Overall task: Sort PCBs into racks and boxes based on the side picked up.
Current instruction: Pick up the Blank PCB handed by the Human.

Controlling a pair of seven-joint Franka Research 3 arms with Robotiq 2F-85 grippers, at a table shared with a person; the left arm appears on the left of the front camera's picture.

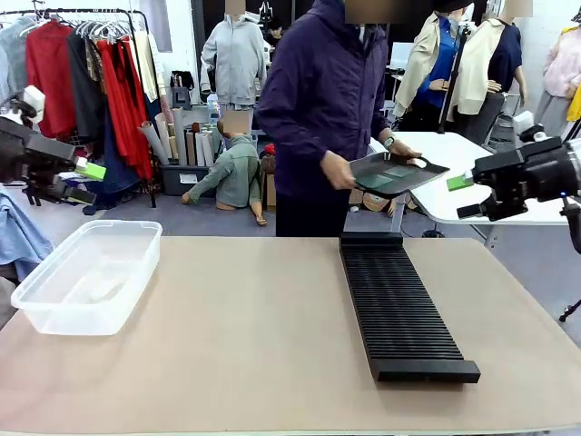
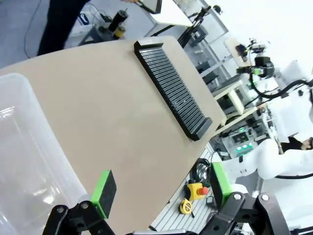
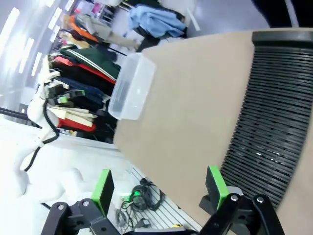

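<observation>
PCBs [image 1: 397, 171] on the tray [image 1: 434, 167], upper right, look thin, stiff, light; pinch an edge. Wide open, empty: left claw [image 2: 161, 188], right claw [image 3: 159, 186].

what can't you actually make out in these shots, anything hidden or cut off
- PCBs on the tray the person holds: front view, too small and far off to make out fine detail.
- Box: left wrist view, cut off by the left and bottom edges.
- Rack: right wrist view, cut off by the right edge.
</observation>
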